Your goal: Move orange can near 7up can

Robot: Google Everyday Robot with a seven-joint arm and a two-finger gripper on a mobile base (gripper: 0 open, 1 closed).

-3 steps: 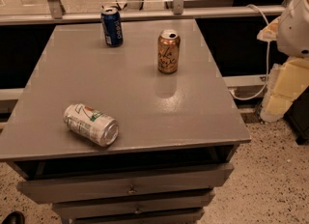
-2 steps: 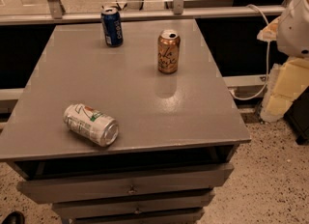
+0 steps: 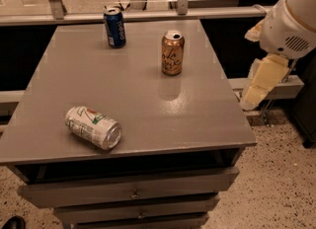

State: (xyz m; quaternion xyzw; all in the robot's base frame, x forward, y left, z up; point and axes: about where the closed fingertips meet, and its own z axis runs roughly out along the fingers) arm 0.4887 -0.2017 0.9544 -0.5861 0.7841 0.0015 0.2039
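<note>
I am at the very start — the reach for the orange can (image 3: 172, 53) is not yet made. My tool (image 3: 261, 82) hangs beyond the right edge of the surface (image 3: 148, 109); it is parted wide. The orange can stands upright toward the back, well apart from my tool and to its left. The 7up can (image 3: 93, 127) lies on its side near the front left. Next, I judge, I must swing in over the surface and grip the orange can — squarely, so it stays upright.

Jaws right of orange can (image 3: 172, 54)
</note>
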